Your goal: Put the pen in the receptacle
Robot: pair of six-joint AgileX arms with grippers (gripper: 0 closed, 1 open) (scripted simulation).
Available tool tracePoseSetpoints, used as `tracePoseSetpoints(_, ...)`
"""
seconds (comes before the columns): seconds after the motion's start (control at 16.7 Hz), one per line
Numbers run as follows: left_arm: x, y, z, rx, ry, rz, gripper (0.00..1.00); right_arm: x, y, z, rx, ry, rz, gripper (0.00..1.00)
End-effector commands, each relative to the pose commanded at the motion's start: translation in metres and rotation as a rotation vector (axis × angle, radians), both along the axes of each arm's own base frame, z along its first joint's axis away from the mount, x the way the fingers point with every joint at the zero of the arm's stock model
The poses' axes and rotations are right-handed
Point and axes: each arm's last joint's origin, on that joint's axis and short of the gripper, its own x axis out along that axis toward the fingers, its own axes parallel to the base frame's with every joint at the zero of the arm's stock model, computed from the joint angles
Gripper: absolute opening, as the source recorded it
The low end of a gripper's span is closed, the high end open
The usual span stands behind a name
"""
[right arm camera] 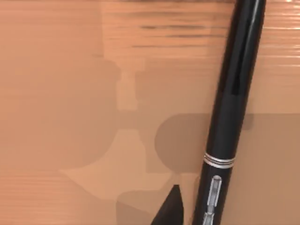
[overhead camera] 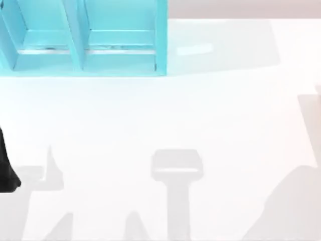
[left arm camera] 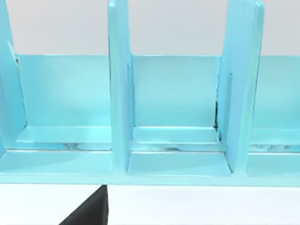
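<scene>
The pen point(right arm camera: 229, 117) is slim and black, with a silvery ring and clip low on its body. It lies on an orange-brown surface in the right wrist view, close under the camera. A black part of my right gripper point(right arm camera: 171, 208) shows just beside the pen, apart from it. The receptacle point(overhead camera: 160, 40) is a light blue rack with upright dividers, standing at the table's far left in the top view. My left wrist view faces the rack's open compartments point(left arm camera: 119, 93) from close by, with a black part of my left gripper point(left arm camera: 89, 211) low in front of them.
The white table point(overhead camera: 165, 115) spreads wide in front of the rack, crossed by grey shadows of the arms. A black piece of my left arm point(overhead camera: 6, 170) shows at the table's left edge.
</scene>
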Motion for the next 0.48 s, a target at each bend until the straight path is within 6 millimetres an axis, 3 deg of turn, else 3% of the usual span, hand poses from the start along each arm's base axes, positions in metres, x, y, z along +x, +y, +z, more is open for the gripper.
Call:
tracePoseSetpoints(0.12, 0.0000, 0.0000, 0.0000, 0.000, 0.000, 0.000, 1.00, 0.0000, 0.0000, 0.0000, 0.000, 0.000, 0.000, 0.98)
tracePoseSetpoints(0.48, 0.0000, 0.0000, 0.0000, 0.000, 0.000, 0.000, 1.00, 0.0000, 0.0000, 0.0000, 0.000, 0.000, 0.000, 1.00)
